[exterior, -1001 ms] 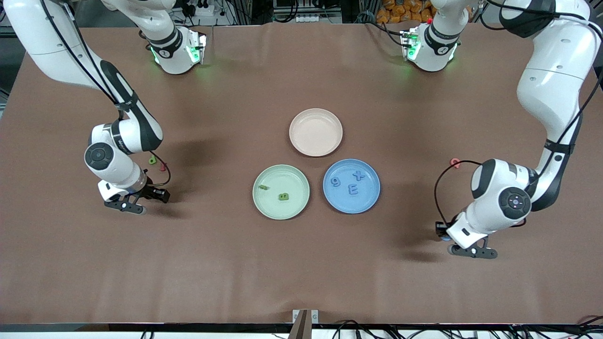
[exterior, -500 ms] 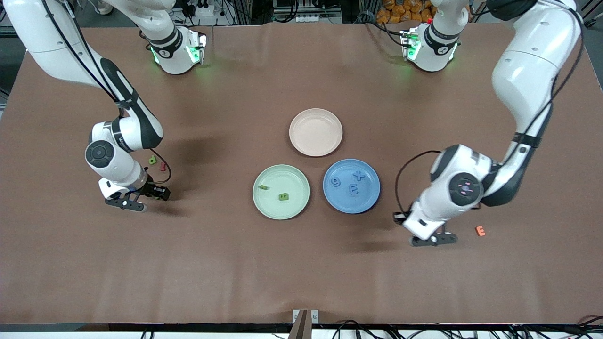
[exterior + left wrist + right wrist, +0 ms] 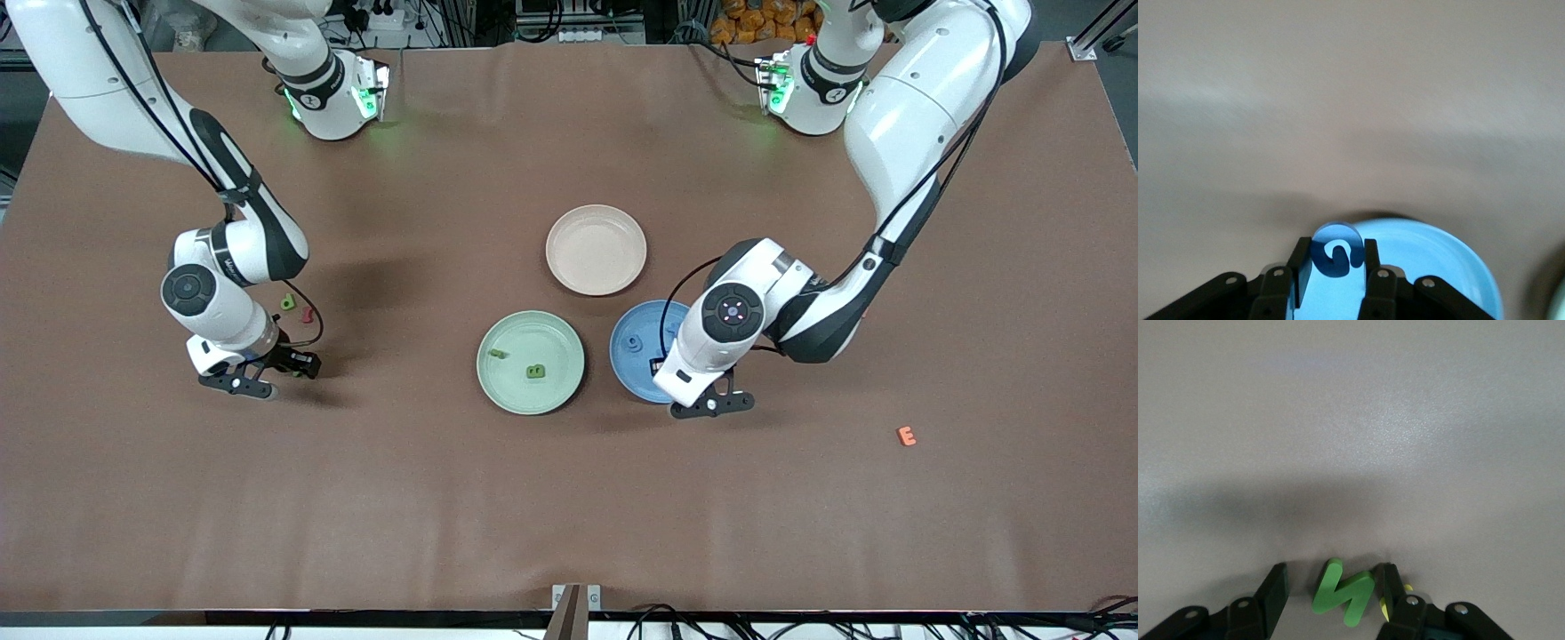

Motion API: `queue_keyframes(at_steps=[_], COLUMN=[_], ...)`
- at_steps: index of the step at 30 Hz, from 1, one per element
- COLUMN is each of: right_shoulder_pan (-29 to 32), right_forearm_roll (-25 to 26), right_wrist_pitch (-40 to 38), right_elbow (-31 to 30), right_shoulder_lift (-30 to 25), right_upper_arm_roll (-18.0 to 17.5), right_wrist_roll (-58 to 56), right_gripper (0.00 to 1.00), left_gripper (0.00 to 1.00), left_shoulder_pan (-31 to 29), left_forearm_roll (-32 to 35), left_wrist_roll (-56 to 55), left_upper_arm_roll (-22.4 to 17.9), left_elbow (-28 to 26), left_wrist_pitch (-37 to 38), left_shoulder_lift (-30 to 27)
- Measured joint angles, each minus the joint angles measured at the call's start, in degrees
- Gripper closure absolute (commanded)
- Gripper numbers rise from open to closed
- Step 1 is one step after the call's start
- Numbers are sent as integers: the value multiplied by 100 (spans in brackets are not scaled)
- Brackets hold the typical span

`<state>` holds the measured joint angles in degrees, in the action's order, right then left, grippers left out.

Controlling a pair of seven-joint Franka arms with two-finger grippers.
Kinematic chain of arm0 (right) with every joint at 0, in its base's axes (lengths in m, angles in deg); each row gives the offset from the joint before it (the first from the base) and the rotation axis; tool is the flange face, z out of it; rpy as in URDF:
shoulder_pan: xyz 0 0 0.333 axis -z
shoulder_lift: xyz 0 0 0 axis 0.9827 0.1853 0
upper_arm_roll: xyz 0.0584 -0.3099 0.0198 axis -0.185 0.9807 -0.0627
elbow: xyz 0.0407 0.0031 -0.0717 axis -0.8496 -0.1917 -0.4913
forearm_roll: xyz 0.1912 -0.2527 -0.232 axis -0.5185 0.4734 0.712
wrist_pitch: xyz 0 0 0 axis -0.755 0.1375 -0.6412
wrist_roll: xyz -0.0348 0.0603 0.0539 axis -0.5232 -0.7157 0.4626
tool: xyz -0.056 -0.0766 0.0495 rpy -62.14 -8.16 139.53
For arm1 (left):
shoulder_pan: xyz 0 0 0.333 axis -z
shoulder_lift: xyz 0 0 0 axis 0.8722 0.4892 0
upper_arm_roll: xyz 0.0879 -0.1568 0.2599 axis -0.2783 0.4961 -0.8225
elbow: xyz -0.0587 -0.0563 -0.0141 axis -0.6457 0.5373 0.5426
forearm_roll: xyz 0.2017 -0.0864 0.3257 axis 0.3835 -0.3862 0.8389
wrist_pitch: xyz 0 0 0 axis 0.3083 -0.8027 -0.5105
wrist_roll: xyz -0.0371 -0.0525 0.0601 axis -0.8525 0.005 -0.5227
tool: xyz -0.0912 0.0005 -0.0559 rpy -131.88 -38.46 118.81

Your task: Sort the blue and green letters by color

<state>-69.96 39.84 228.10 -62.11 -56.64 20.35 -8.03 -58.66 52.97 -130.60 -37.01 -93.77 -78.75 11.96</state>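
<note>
Left gripper (image 3: pixel 1333 267) clamped on blue G (image 3: pixel 1335 253) over blue plate (image 3: pixel 636 364) rim. Right gripper (image 3: pixel 1331 597) partly open astride green N (image 3: pixel 1345 592) on bare bench (image 3: pixel 356 498). Green plate (image 3: pixel 507 382) carries two green letters (image 3: pixel 534 372).

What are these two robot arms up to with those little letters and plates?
They are sorting small letters onto plates by color. The left gripper holds a blue letter over the edge of the blue plate, which already has blue pieces on it. The right gripper, down at the right arm's end of the table, has its fingers around a green letter lying there. The green plate holds two green letters; the pink plate holds none.
</note>
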Motion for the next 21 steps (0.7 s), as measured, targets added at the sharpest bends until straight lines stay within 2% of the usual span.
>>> queue_keyframes(at_steps=[5, 7, 15, 17, 18, 20, 21], right_shoulder_pan=[0, 0, 0, 0, 0, 0, 0], right_forearm_roll=[10, 34, 91, 93, 93, 94, 95], right_wrist_pitch=[8, 5, 5, 5, 5, 5, 5], right_elbow=[-5, -11, -19, -19, -19, -19, -20], right_shoulder_lift=[-13, -22, -42, -42, -42, -42, -42], right_upper_arm_roll=[-17, -20, -20, -20, -20, -20, -20], right_wrist_roll=[-6, -6, -6, -6, -6, -6, -6], right_gripper=[57, 65, 69, 70, 71, 72, 72], left_gripper=[82, 82, 79, 69, 58, 23, 1], left_shoulder_pan=[29, 69, 159, 158, 158, 158, 158], left_forearm_roll=[0, 0, 0, 0, 0, 0, 0], left_wrist_roll=[0, -5, -21, -21, -21, -21, -21], left_upper_arm_roll=[-1, -1, -6, -13, -16, -23, -25], left_elbow=[-80, -104, -279, -320, -332, -350, -353], left_wrist_pitch=[215, 296, 538, 572, 584, 598, 601], left_shoulder_lift=[4, 5, 9, 9, 9, 9, 9])
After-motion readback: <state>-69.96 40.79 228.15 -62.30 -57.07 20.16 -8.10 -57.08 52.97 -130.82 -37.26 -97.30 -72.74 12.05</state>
